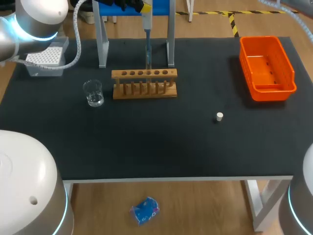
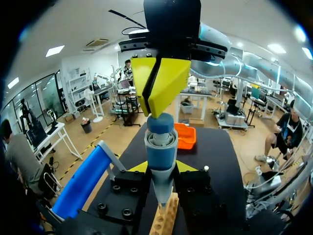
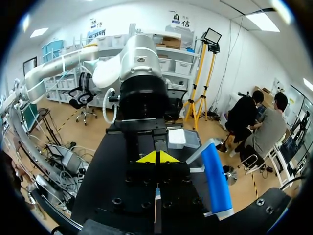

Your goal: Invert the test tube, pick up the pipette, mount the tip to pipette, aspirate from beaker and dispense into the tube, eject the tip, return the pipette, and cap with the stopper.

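My left gripper (image 2: 160, 169) is shut on the blue and grey pipette (image 2: 161, 147), one yellow tip on each side of its body. The pipette (image 1: 147, 44) hangs upright above the wooden rack (image 1: 144, 84), its lower end at a middle hole where a clear tube (image 1: 148, 62) seems to stand. My right gripper (image 2: 161, 90) is shut and its joined yellow tips rest on the pipette's blue top button. In the right wrist view that right gripper (image 3: 157, 157) shows shut, facing my left arm. The glass beaker (image 1: 93, 93) stands left of the rack. The white stopper (image 1: 219, 116) lies alone at mid right.
An orange bin (image 1: 266, 68) sits at the table's back right. A tip box (image 1: 46, 61) is at the back left under my left arm. The blue-topped pipette stand's metal legs (image 1: 102, 44) rise just behind the rack.
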### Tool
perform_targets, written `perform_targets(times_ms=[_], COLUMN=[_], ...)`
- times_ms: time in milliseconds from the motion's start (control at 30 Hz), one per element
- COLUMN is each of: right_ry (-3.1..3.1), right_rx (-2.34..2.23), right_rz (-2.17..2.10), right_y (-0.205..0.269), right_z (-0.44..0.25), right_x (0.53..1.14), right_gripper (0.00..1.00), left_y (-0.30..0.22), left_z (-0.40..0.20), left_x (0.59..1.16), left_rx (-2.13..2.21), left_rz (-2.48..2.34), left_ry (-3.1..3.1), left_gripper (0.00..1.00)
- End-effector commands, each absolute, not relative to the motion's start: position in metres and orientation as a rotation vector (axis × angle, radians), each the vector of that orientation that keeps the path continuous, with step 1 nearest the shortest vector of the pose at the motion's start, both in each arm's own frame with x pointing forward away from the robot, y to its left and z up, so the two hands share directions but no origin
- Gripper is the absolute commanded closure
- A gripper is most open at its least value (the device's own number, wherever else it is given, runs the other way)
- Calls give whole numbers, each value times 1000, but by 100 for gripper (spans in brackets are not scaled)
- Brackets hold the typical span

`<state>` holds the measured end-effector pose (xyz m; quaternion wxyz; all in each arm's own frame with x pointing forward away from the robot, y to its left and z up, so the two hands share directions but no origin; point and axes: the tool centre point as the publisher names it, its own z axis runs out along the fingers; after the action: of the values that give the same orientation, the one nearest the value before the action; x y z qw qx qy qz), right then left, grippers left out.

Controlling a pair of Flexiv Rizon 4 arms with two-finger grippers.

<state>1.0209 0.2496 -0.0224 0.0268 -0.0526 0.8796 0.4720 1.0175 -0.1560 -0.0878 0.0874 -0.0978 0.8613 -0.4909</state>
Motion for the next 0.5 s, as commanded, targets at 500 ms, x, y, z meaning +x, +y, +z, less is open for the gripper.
perform_targets(times_ms=[500], right_ry=[2748], right_rx=[-161], right_rz=[1448], right_y=[251], right_z=[-37], right_x=[1019], right_gripper=[100], left_y=[-156], left_z=[-84], left_x=[1017], left_rx=[-292], left_rz=[-1463], left_ry=[2561], left_gripper=[100])
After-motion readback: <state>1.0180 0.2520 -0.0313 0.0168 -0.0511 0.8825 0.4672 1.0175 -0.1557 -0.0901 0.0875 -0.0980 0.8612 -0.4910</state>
